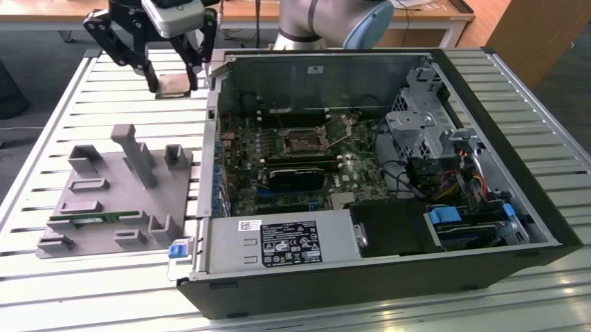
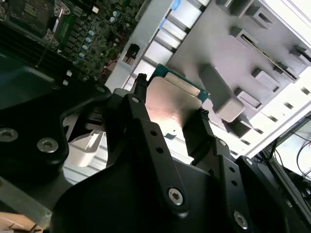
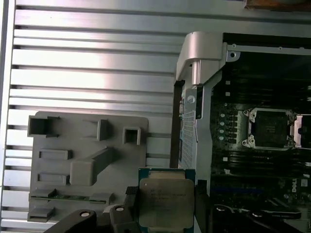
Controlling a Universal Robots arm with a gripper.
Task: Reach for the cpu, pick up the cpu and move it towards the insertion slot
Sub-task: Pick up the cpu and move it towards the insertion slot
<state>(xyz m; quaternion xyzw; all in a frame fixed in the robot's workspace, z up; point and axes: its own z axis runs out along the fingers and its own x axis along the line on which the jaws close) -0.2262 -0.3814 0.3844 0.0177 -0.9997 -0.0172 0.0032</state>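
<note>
Already the chip (image 3: 163,201) is off the grey tray (image 3: 58,174), pinched by two opposite edges between the gripper (image 2: 170,114) fingers, which are closed to just its width. It hangs in the air beside the open computer case (image 1: 517,104), above the slatted table (image 1: 74,90), well apart from the socket (image 1: 302,140) on the green board. It looks light, stiff and thin, its underside probably delicate, so the edge grip suits it; the smooth metal top could slip.
</note>
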